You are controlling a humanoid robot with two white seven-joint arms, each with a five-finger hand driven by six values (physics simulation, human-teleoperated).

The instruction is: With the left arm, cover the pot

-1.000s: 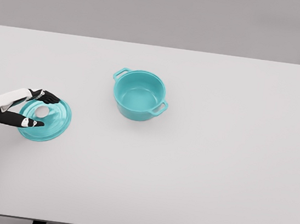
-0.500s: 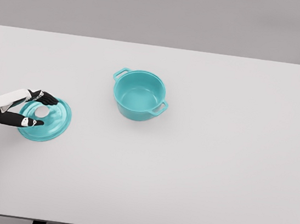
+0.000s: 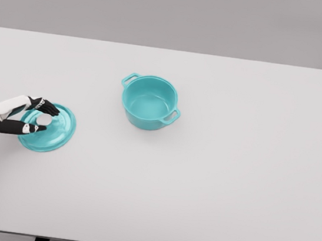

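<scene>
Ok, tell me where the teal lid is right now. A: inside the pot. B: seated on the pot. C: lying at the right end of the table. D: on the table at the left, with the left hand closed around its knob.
D: the lid lies left of the open pot, with the left hand closed around its white knob.

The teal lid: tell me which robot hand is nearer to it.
Left. The left robot hand is at the lid, its fingers either side of the white knob. The right arm is out of view.
</scene>
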